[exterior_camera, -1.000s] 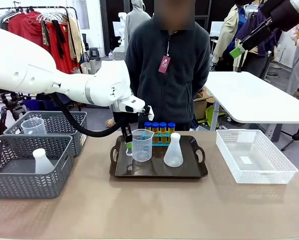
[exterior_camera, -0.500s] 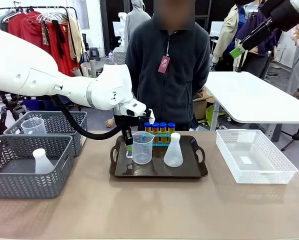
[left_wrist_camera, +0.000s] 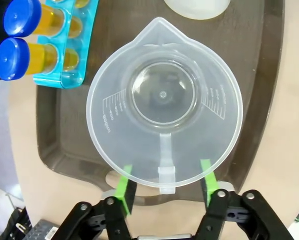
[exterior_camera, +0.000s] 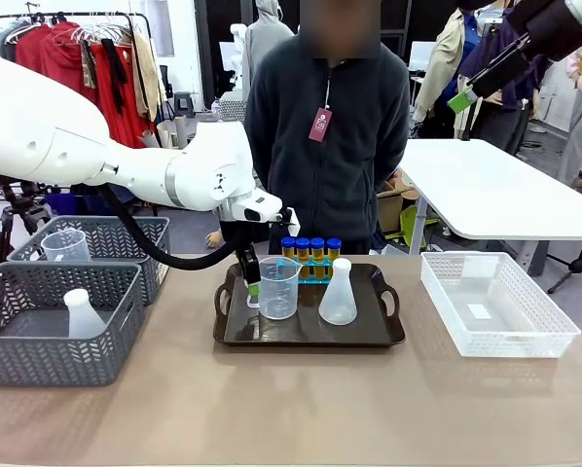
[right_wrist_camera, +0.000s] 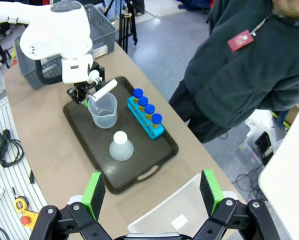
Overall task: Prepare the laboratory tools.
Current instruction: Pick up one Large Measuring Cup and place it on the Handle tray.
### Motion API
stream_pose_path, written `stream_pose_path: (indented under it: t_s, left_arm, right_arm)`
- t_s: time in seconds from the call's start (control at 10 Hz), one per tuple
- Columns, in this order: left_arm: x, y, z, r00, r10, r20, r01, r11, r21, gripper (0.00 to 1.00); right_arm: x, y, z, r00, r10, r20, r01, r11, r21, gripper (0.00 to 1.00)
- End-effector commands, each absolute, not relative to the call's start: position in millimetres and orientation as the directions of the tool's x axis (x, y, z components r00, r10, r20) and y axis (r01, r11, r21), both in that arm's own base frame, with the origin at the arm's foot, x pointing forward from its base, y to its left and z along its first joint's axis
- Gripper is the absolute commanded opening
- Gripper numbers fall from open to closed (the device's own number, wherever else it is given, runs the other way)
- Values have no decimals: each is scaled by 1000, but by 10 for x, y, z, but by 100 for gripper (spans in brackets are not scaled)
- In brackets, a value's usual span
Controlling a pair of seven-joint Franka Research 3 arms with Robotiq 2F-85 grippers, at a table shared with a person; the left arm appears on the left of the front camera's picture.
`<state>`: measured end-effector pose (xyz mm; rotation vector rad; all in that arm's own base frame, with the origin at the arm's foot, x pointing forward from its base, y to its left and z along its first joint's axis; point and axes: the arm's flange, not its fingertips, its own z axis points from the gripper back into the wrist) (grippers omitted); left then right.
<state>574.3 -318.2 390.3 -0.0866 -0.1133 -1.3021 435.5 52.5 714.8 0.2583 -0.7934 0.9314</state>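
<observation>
**Left jaws let go of the beaker on the tray**

Since a second ago, we see our left gripper [left_wrist_camera: 163, 186] has spread its fingers: the green pads [left_wrist_camera: 123, 181] now stand either side of the measuring beaker's handle without pressing it, so nothing is held. That clear measuring beaker [exterior_camera: 276, 285] stands upright on the dark brown tray [exterior_camera: 309, 336], at its left part, much where it stood before. Beside it on the tray stands the conical flask [exterior_camera: 338, 294], also upright. Behind them sit the four blue-capped tubes [exterior_camera: 309, 253] in the blue rack [right_wrist_camera: 145, 121], along the tray's far side.

Our right gripper [right_wrist_camera: 153, 192] hangs high above the table, its jaws wide apart and empty, looking down on the tray and the white basket [exterior_camera: 495, 305] to the right.

On the left, two grey baskets [exterior_camera: 57, 321] hold another flask and another beaker. A person [exterior_camera: 328, 136] stands at the far side of the table.
</observation>
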Motion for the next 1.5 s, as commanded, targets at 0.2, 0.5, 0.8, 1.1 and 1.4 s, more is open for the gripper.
stream_pose_path:
  t_s: [0.2,0.5,0.8,1.1,1.4]
  left_arm:
    - [5620,-3151,4047,303,-940,155,953,301,-33,100]
    - [5606,-3107,4113,306,-941,148,952,304,-37,100]
    - [5561,-3158,4206,341,-929,141,939,344,-4,100]
    - [5671,-3168,4130,293,-945,144,956,293,-19,100]
    - [5612,-3136,4282,290,-941,174,957,286,-48,100]
  right_arm:
    - [4348,524,7157,335,618,711,-801,584,-130,100]
    - [4348,524,7157,335,618,711,-801,584,-130,100]
    - [4348,524,7157,335,618,711,-801,584,-130,100]
    - [4348,524,7157,335,618,711,-801,584,-130,100]
    - [4348,524,7157,335,618,711,-801,584,-130,100]
